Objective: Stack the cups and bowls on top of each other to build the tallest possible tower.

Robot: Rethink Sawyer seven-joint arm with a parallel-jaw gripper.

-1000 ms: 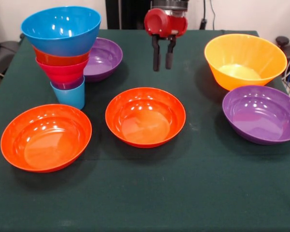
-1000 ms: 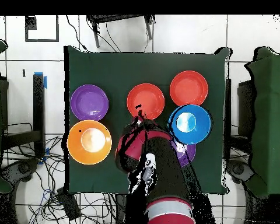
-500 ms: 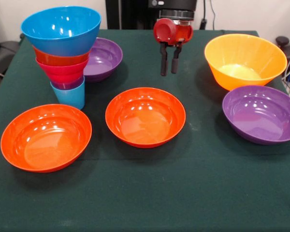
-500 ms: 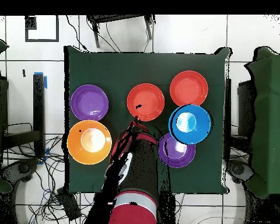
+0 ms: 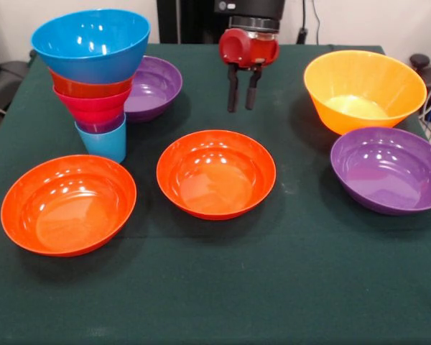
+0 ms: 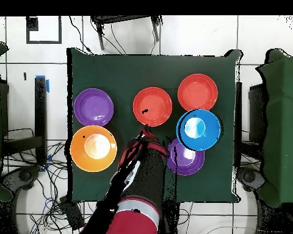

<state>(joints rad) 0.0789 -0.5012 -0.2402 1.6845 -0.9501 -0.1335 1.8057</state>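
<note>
The gripper [image 5: 242, 92] is held empty, fingers parted, at upper centre, above the orange-red bowl [image 5: 215, 173], presumably targeted for the tower [image 5: 93, 79].

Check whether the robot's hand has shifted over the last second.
Yes. The hand went right toward the large yellow-orange plastic bowl, then came back left, ending slightly farther back.

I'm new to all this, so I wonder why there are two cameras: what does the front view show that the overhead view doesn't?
Only the front view shows the tower as layers, the light blue cup lowest, and the tool open above the cloth. The overhead view shows more of the floor and cables round the table. Both show the yellow-orange bowl, two orange-red bowls and two purple bowls.
</note>
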